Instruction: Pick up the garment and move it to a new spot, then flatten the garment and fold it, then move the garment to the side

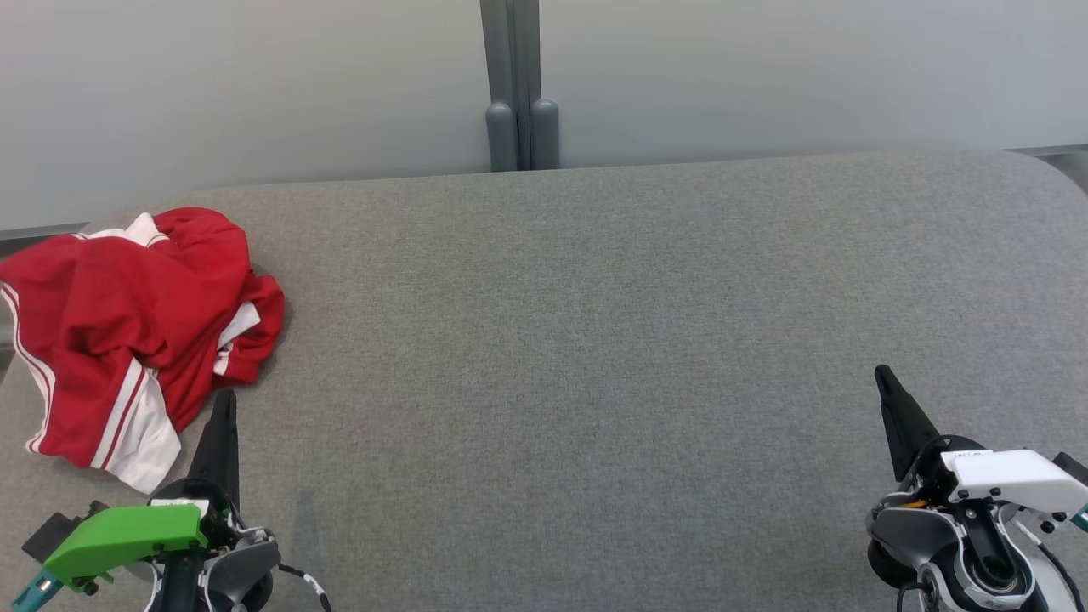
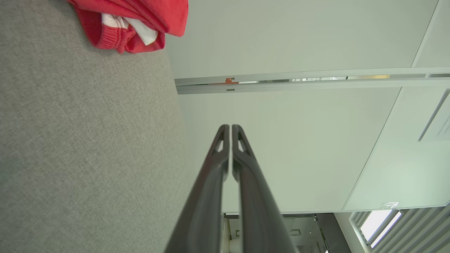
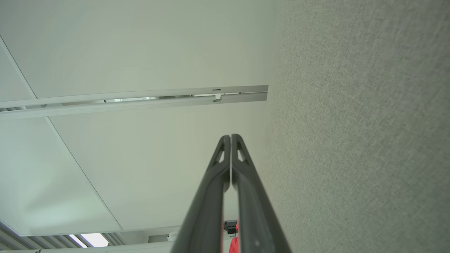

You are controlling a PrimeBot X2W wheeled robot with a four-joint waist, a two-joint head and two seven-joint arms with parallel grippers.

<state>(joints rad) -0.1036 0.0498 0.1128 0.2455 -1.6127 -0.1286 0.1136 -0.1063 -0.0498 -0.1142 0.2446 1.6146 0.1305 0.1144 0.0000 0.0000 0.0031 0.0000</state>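
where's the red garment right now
In the head view the red garment lies crumpled at the left edge of the grey fabric surface, just ahead of the tips of the left gripper.

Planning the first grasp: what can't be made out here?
1. Head view: garment is bunched; its folds hide its type and layout; left edge crops it.
2. Left wrist view: top edge cuts the garment off.
3. Right wrist view: red patch at the bottom, mostly behind the right gripper, too small to identify.
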